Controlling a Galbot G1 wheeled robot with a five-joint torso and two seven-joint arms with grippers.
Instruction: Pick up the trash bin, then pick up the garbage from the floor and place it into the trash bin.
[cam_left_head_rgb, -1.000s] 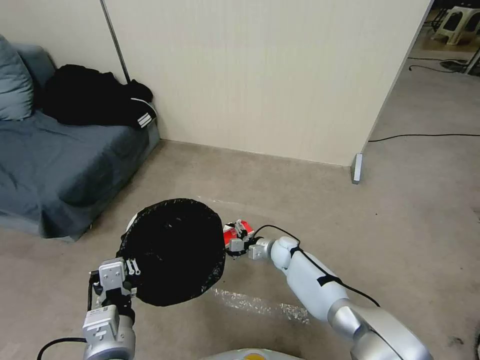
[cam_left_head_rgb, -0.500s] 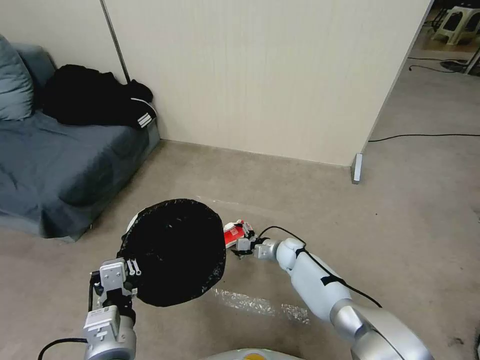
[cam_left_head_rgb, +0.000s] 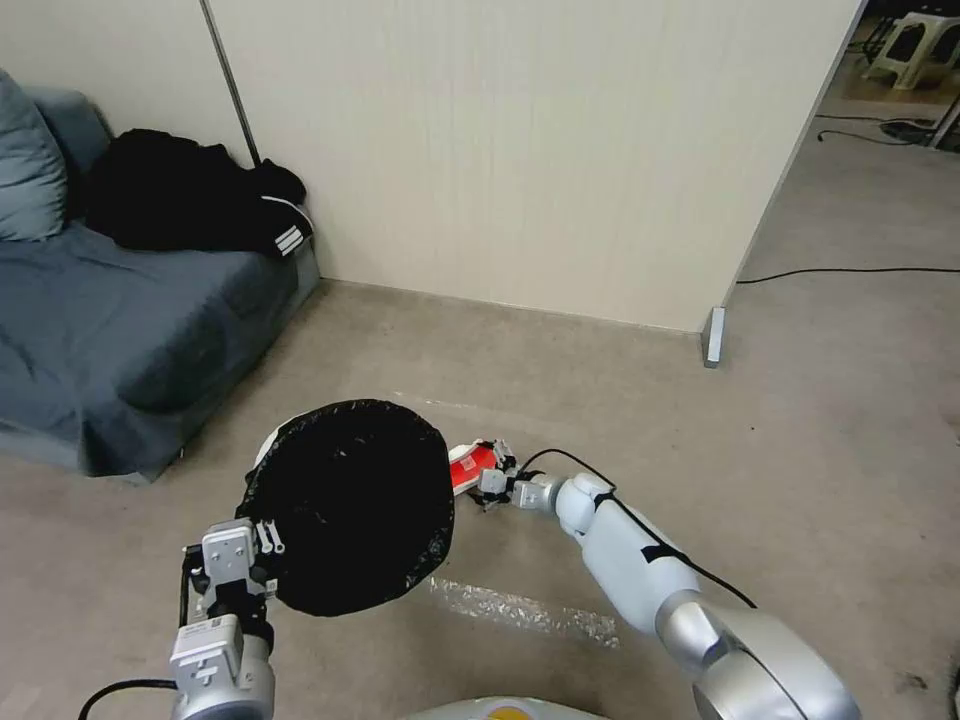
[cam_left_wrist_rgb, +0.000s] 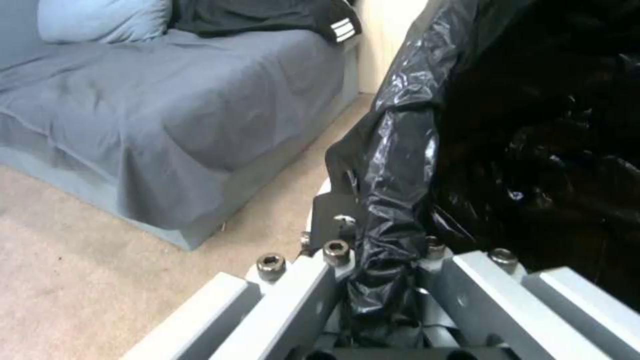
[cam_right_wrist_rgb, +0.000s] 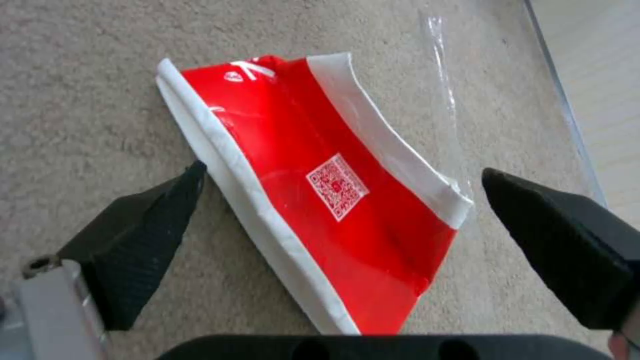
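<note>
Garbage: red-and-white carton (cam_right_wrist_rgb: 320, 200), flattened, lying on the floor (cam_left_head_rgb: 600, 390) just right of the trash bin; clear plastic film (cam_right_wrist_rgb: 447, 100) beside it on the floor.
Trash bin: white bin (cam_left_head_rgb: 345, 500) with black bag liner (cam_left_wrist_rgb: 533, 150) folded over the rim, held off the floor, mouth tipped toward the head camera.
Right gripper (cam_right_wrist_rgb: 340, 220): low over the floor, jaws spread wide, one fingertip (cam_right_wrist_rgb: 160, 210) at the carton's white edge, the other well clear on the far side; carton between them, not grasped.
Left gripper (cam_left_head_rgb: 262, 545): clenched on the bin's rim, liner pinched between the fingers (cam_left_wrist_rgb: 333, 235).
Surroundings: grey sofa (cam_left_head_rgb: 110, 340) to the left, black jacket (cam_left_head_rgb: 190, 200) on it, beige wall panel (cam_left_head_rgb: 520, 150) behind.
</note>
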